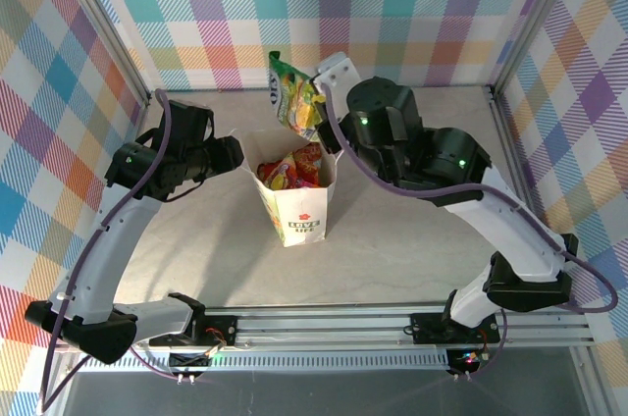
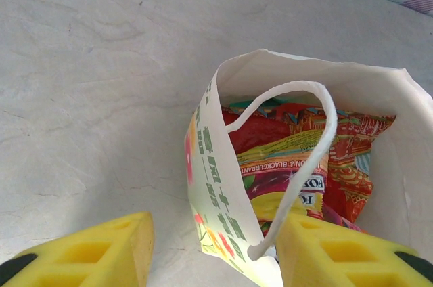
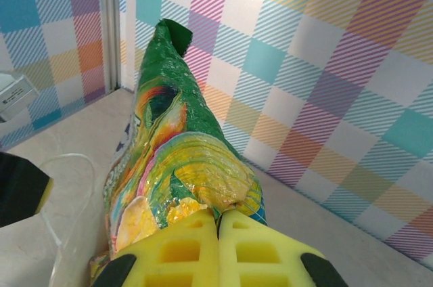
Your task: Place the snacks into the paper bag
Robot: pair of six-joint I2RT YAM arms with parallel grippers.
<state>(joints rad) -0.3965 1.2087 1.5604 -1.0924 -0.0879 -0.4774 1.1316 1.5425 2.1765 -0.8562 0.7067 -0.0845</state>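
**Two items logged: paper bag and green-yellow packet**

Right end effector: we record its yellow fingers pressed together on one end of the green-yellow packet. The packet extends beyond the fingertips, crinkled, its far corner folded over. It is held off the bench, with the plaid wall behind it.

Left end effector: we note its fingers partly open, gripping nothing. One wall of the paper bag rises between them. A white cord handle loops up just beside one finger.

Paper bag: it stands upright on the bench between the two end effectors, mouth open. The left end effector sits at one rim and the right end effector is well above the bag. The "LOVE LIFE" logo is on the side facing the arm bases.

Snacks: several foil packets lie inside the bag, just ahead of the left end effector's fingers. We make out a red packet among them. We cannot count the rest, as they overlap.
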